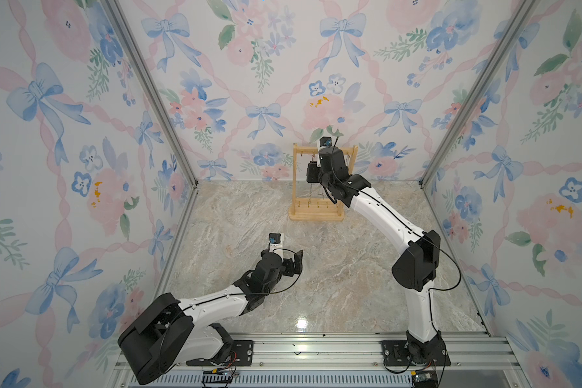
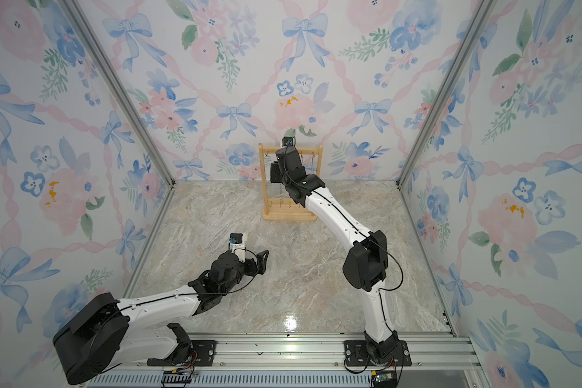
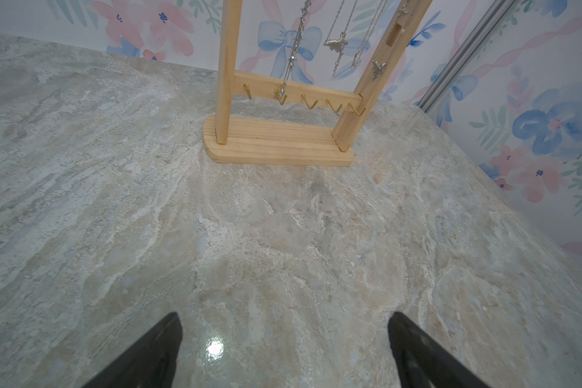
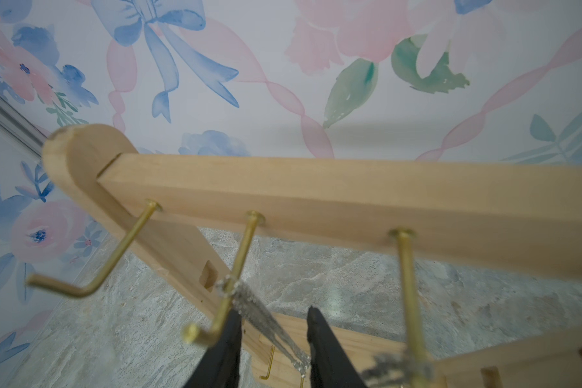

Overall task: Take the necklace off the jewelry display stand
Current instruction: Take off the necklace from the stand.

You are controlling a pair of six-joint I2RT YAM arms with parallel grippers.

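Observation:
The jewelry display stand [image 1: 296, 183] [image 2: 265, 188] is a light wooden frame at the back of the marble table, with brass hooks on its top bar [image 4: 316, 188]. In the right wrist view a silver necklace [image 4: 259, 312] hangs from a hook near the end of the bar. Its chain runs down between the black fingers of my right gripper [image 4: 274, 314] [image 1: 312, 174], whose jaws stand narrow with a gap left on both sides. In the left wrist view several chains [image 3: 291, 57] hang inside the frame. My left gripper [image 1: 296, 260] [image 3: 284, 315] is wide open and empty, low over the table well in front of the stand.
A second silver necklace [image 4: 397, 369] hangs blurred from the neighbouring hook, close to my right fingers. The low rail [image 3: 299, 92] carries small empty brass hooks. The flowered back wall stands just behind the stand, and the aluminium rail [image 1: 316, 349] runs along the table's front.

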